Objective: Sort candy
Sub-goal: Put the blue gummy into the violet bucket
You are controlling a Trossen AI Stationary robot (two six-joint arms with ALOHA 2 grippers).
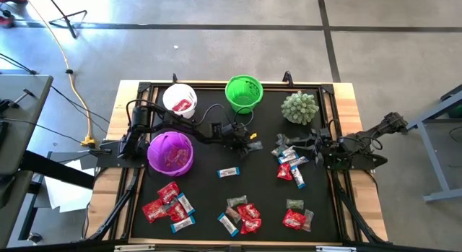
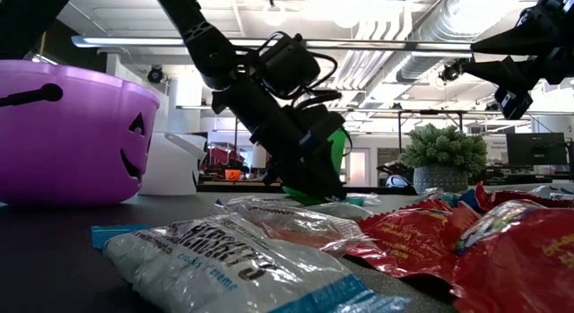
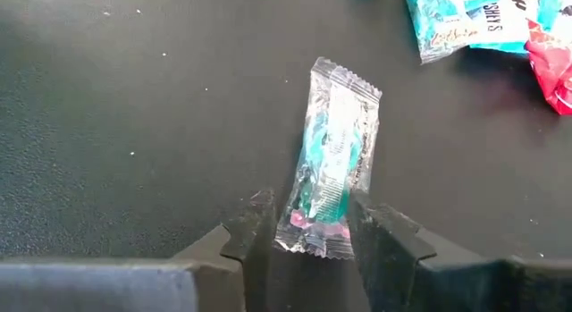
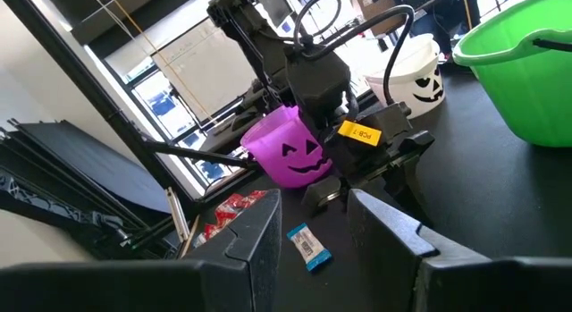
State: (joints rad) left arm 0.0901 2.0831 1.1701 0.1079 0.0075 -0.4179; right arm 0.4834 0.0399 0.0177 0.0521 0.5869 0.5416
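A small candy in a clear wrapper with a teal-green inside (image 3: 331,160) lies flat on the black mat near the table's middle. My left gripper (image 3: 315,236) (image 1: 249,144) reaches in from the left, slanting down, with its fingers closed in on the candy's near end. Red, blue-white and dark candies lie in heaps along the near edge (image 1: 167,205) (image 1: 242,216) (image 1: 296,217) and at the right (image 1: 289,165); one blue-white piece (image 1: 228,172) lies alone. My right gripper (image 4: 313,231) (image 1: 312,145) waits open at the right, level, nothing between its fingers. My left gripper pinches the wrapper's near end (image 3: 308,240) between its two fingers, one on each long edge. The fingers (image 3: 255,231) slant down from the table's left side and lie along the candy. The candy still lies flat on the mat, its far end pointing away.
A purple pumpkin bucket (image 1: 171,152) stands right beside my left arm, a white one (image 1: 180,99) and a green one (image 1: 243,93) at the far edge. A spiky pale-green ball (image 1: 299,107) sits far right. Bare mat lies around the held candy.
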